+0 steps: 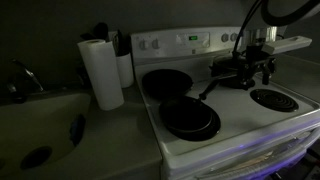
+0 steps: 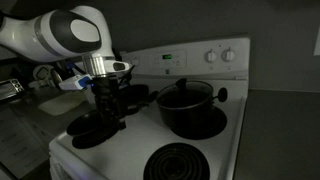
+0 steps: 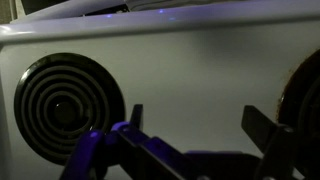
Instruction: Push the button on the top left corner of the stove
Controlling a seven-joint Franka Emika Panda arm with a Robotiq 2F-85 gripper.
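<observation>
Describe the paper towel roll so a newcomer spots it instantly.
Find the white stove. On the counter between it and the sink stands the paper towel roll. It's a tall white upright cylinder, unlike the stove's flat dark pans.

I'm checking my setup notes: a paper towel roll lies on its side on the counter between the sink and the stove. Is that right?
Not quite. In an exterior view the paper towel roll stands upright, not on its side. The rest holds: it is on the counter, between the sink and the stove.
</observation>
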